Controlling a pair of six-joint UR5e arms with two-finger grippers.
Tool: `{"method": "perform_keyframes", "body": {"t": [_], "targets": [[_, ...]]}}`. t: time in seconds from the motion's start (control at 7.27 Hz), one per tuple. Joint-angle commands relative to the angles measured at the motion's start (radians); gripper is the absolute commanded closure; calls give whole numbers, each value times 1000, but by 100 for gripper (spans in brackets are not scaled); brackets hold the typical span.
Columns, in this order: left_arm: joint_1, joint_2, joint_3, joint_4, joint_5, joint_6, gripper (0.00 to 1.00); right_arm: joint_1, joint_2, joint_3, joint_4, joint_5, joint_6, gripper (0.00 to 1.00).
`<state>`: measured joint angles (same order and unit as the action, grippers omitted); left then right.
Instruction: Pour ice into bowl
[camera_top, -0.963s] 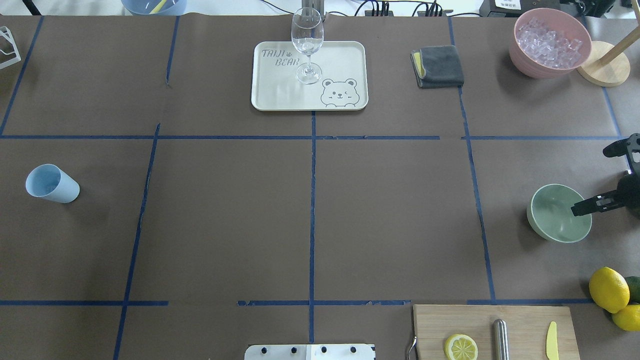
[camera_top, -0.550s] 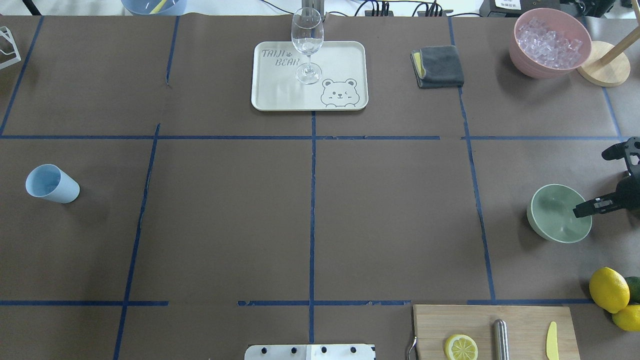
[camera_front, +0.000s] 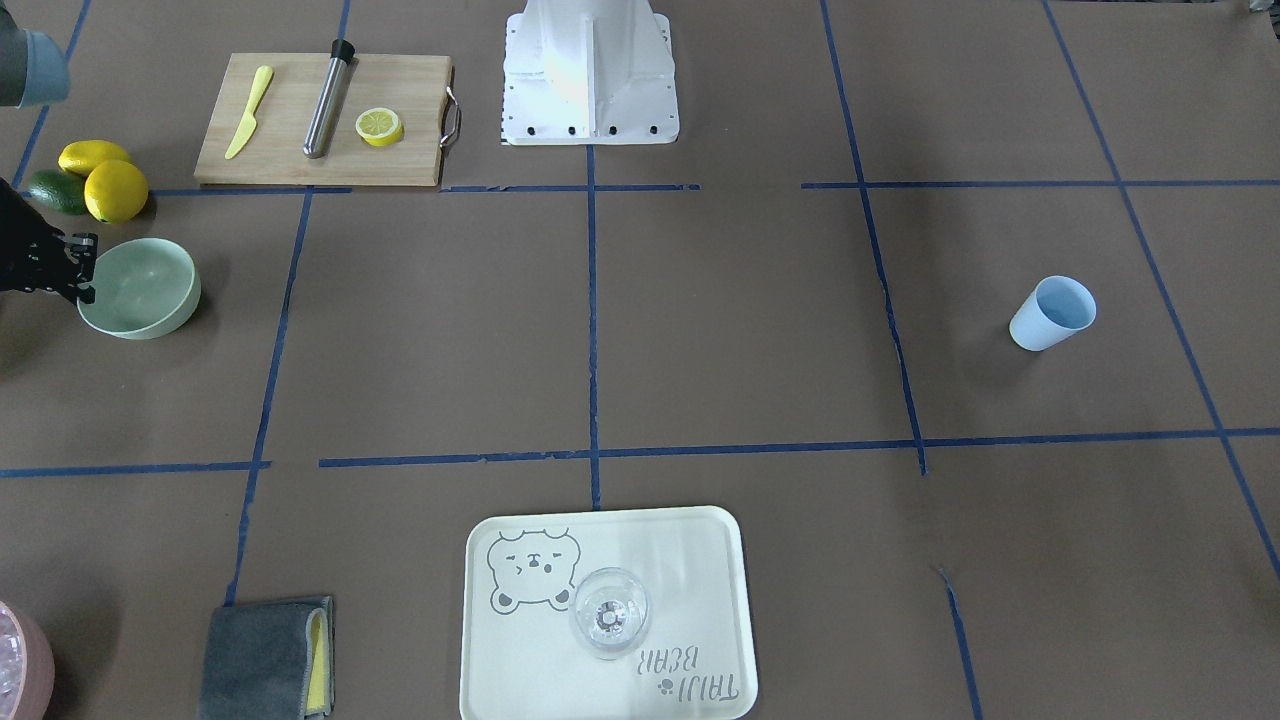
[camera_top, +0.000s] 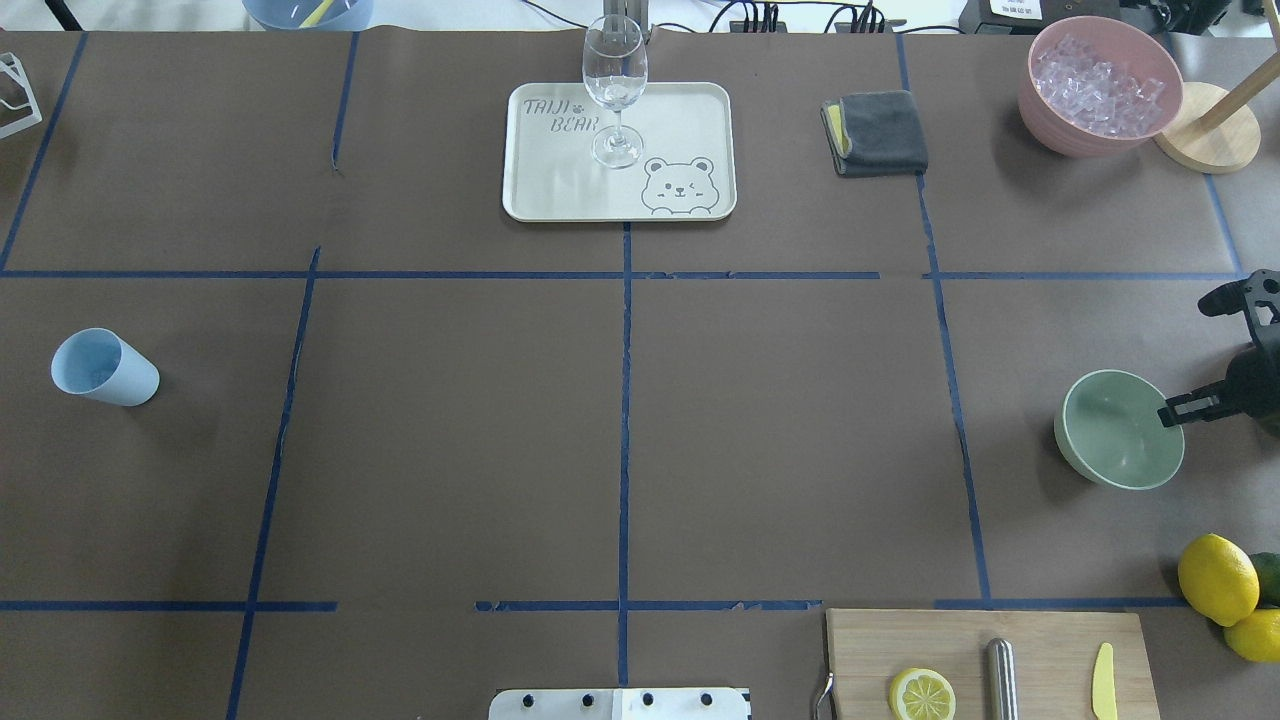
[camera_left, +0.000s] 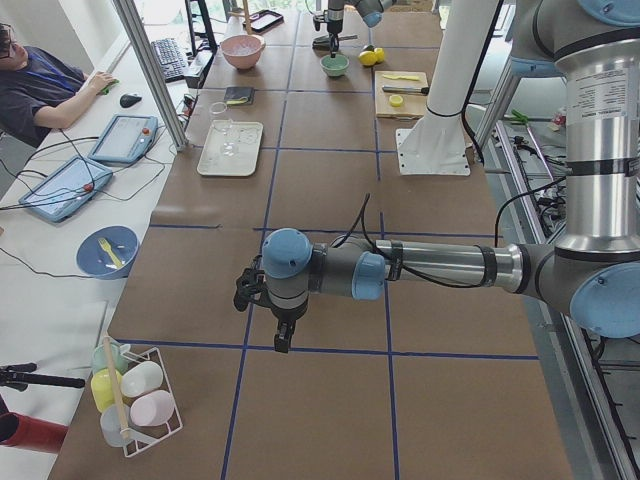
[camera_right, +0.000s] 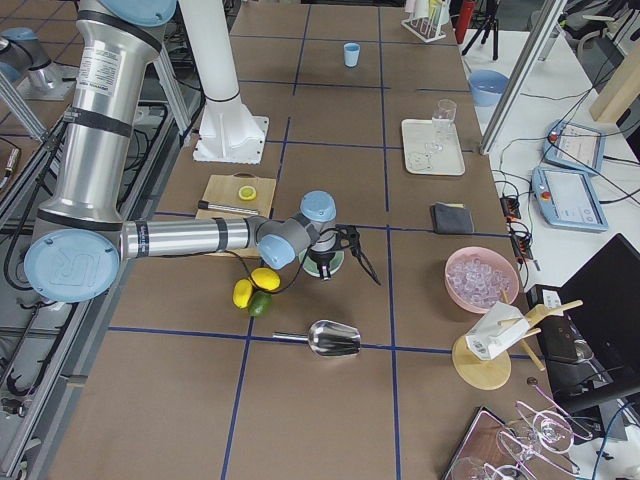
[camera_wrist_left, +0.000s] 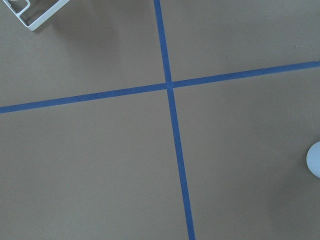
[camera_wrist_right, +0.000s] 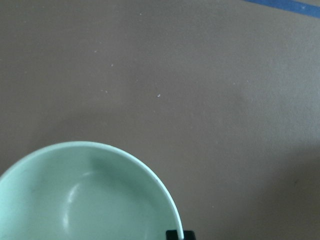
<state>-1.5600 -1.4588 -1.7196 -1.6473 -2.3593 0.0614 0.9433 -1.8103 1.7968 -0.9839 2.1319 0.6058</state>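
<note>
While its jaws are closing, the right gripper (camera_front: 80, 268) sits at the bowl (camera_top: 1110, 435)'s rim. Left gripper (camera_left: 282, 335)'s opening: cannot tell.

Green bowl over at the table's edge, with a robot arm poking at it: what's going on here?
The robot is meant to pour ice into the green bowl, which is empty so far. Its right gripper is at the bowl's rim; whether the jaws grip it cannot be made out. The ice lies in a pink bowl farther back on the same side. The left gripper hangs above the table at the other end.
</note>
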Motion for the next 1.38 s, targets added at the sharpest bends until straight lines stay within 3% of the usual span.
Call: {"method": "perform_keyframes", "body": {"t": [0.0, 0.28, 0.83, 1.1, 1.24], "targets": [[0, 0, 0, 0, 0, 0, 0, 0, 2, 59, 1, 8, 5, 100], [0, 0, 0, 0, 0, 0, 0, 0, 15, 168, -2, 66, 53, 100], [0, 0, -2, 0, 0, 0, 0, -99, 340, 177, -126, 62, 361, 100], [0, 0, -2, 0, 0, 0, 0, -226, 493, 181, -278, -62, 461, 100], [0, 2, -2, 0, 0, 0, 0, -303, 594, 176, -421, -119, 520, 100]]}}
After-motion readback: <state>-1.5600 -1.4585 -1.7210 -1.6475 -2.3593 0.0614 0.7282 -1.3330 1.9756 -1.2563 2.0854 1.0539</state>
